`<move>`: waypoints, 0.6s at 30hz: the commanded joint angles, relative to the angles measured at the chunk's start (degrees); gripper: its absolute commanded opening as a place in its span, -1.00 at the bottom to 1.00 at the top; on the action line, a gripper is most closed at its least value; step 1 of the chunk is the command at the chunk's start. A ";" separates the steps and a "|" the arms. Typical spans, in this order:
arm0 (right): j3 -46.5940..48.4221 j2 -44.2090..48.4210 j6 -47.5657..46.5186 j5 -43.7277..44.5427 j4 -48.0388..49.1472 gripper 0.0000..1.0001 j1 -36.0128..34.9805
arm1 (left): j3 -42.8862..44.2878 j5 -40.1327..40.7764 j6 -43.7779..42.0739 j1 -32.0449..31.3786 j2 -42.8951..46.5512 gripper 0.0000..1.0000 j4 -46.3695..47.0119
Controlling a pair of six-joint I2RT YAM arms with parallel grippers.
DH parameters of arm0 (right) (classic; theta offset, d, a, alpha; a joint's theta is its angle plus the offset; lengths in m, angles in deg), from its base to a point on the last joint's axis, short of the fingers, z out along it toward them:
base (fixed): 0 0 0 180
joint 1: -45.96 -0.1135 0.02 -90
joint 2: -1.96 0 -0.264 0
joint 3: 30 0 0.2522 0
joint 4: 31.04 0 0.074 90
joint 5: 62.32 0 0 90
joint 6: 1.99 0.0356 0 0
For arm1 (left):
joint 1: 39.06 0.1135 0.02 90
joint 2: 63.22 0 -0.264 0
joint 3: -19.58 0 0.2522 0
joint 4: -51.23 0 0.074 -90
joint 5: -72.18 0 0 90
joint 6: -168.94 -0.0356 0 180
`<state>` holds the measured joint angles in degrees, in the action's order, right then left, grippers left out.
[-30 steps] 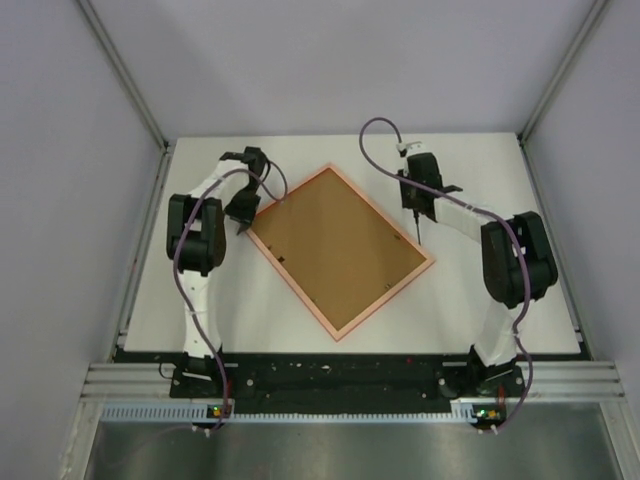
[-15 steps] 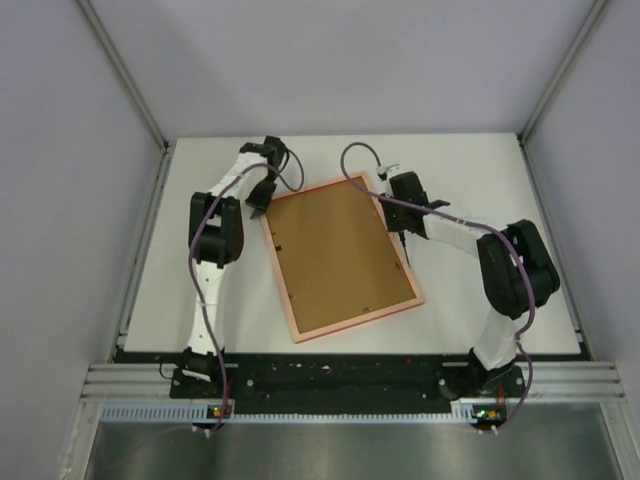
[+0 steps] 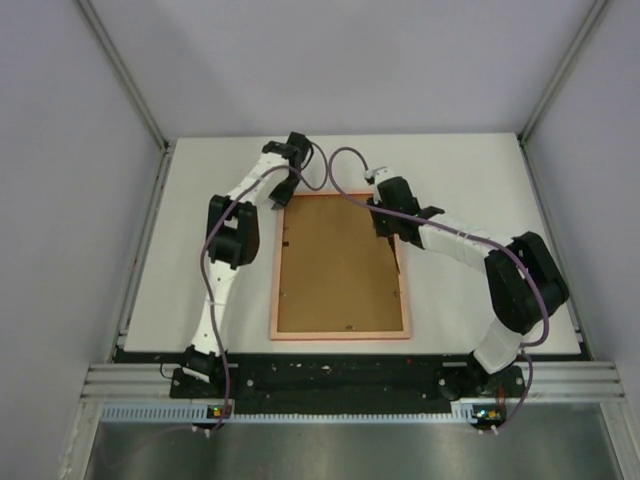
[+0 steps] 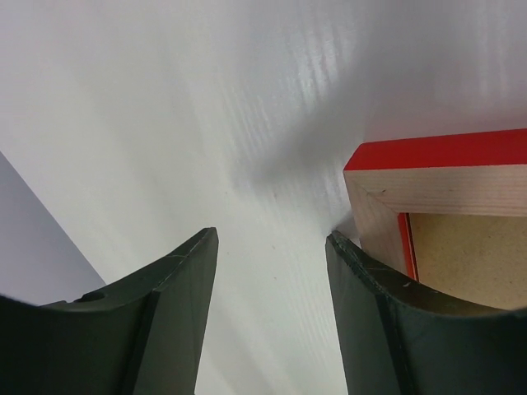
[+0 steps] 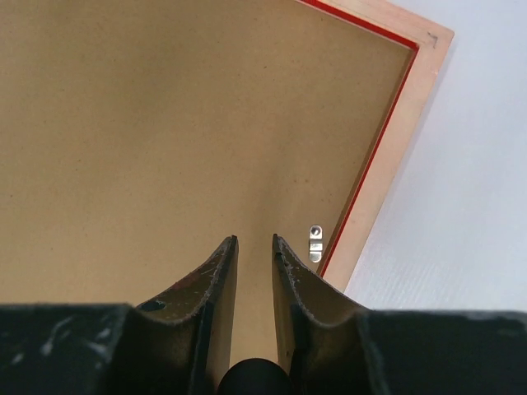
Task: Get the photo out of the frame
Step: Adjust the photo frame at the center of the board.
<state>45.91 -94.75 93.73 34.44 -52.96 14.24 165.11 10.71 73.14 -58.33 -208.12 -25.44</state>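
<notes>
Frame (image 3: 340, 335) face-down w/ brown backing board (image 3: 338, 265) inside; L gripper (image 4: 272, 239) spread at corner, R gripper (image 5: 254, 240) nearly pressed together, holding a thin dark rod.

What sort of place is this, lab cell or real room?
Probably an enclosed lab test cell: plain grey wall panels on metal struts, a white table, left arm and right arm bolted to a rail at its near edge. Only props: the frame and a thin dark rod in the right gripper.

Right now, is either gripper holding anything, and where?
The right gripper holds a thin dark rod. The left gripper is open beside a corner of the frame; the right gripper, nearly closed, sits over the backing board.
</notes>
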 commanded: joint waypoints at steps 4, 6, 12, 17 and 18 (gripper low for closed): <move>5.08 5.39 -2.55 3.87 3.24 -1.00 2.63 | 1.22 0.12 2.19 2.65 5.67 0.28 2.71; 7.54 5.21 -2.20 3.26 3.50 -1.00 3.94 | -0.62 -1.54 2.90 3.88 10.14 0.29 2.71; 15.43 1.01 1.48 0.71 7.64 -1.00 5.80 | -18.00 -9.45 2.90 4.15 25.79 0.33 7.72; 25.10 -8.30 6.32 -3.33 7.64 -1.00 5.97 | -28.92 -16.49 2.99 3.36 30.20 0.32 6.50; 27.21 -9.89 7.28 -4.12 7.72 -1.00 5.89 | -30.50 -17.45 3.51 3.27 30.03 0.31 5.53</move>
<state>65.73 -98.05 96.00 34.53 -48.00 20.27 140.45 0.31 75.19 -53.74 -178.73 -19.54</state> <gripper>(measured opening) 0.224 0.663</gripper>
